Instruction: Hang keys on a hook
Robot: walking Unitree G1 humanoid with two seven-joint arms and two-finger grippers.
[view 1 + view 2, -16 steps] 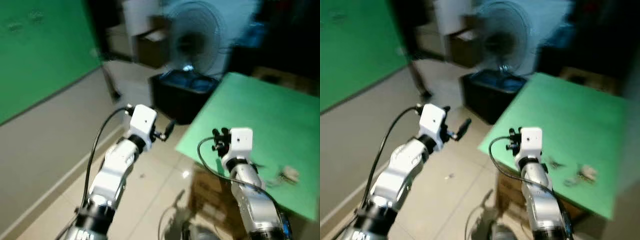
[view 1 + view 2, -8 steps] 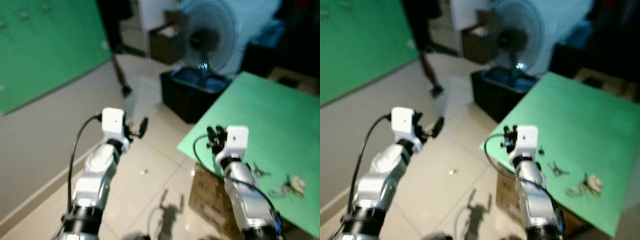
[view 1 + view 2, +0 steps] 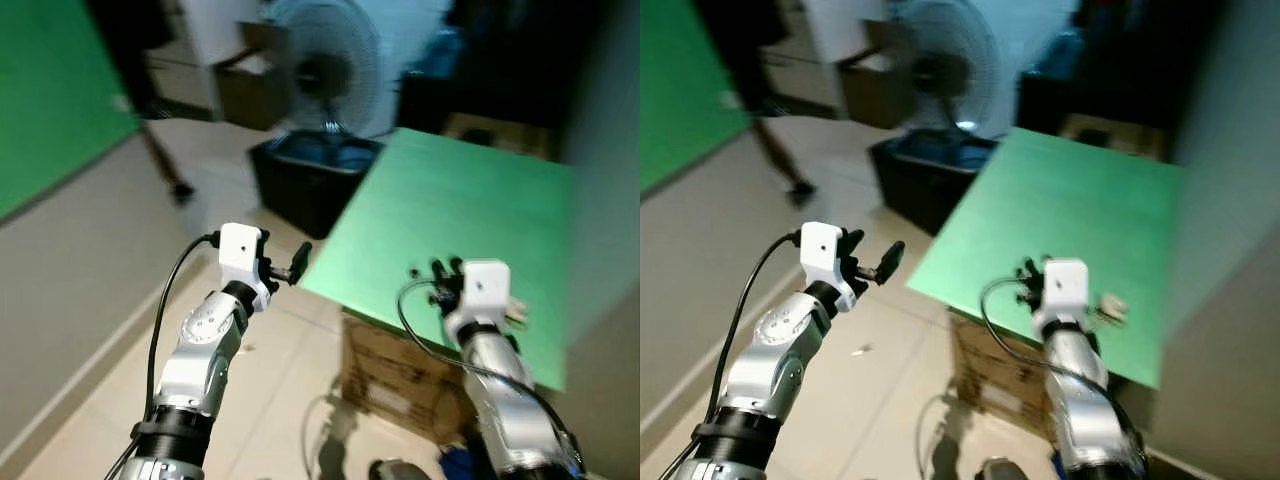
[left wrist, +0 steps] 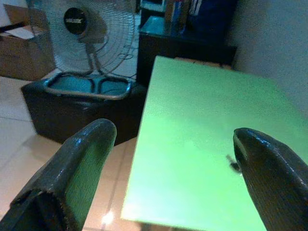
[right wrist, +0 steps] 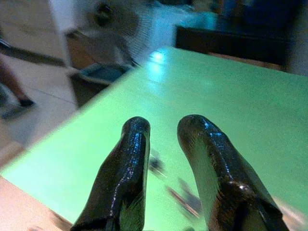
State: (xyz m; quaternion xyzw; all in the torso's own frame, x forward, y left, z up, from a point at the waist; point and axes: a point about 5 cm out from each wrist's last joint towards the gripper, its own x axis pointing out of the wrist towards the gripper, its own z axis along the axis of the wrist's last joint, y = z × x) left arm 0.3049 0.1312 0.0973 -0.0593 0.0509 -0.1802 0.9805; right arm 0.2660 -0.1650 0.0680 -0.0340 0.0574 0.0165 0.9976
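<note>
The keys (image 3: 1110, 307), a small bunch with a pale tag, lie on the green table (image 3: 450, 200) near its front right edge, partly hidden behind my right wrist. In the right wrist view loose keys (image 5: 157, 165) lie on the green top just beyond the fingers. My right gripper (image 3: 441, 273) hovers over the table's near edge, its fingers close together and holding nothing. My left gripper (image 3: 292, 266) is raised left of the table's corner over the floor, with its fingers (image 4: 79, 159) wide apart and empty. A small dark key (image 4: 234, 164) shows on the table ahead of it.
A standing fan (image 3: 325, 70) and a black bin (image 3: 310, 175) stand beyond the table's far left side. A cardboard box (image 3: 400, 375) sits under the table. A person's leg and shoe (image 3: 178, 188) are on the tiled floor by the green wall (image 3: 45, 110).
The whole view has swung, so the table now sits nearer the middle. My right gripper now hides part of the keys. The left gripper has come closer to the table's corner.
</note>
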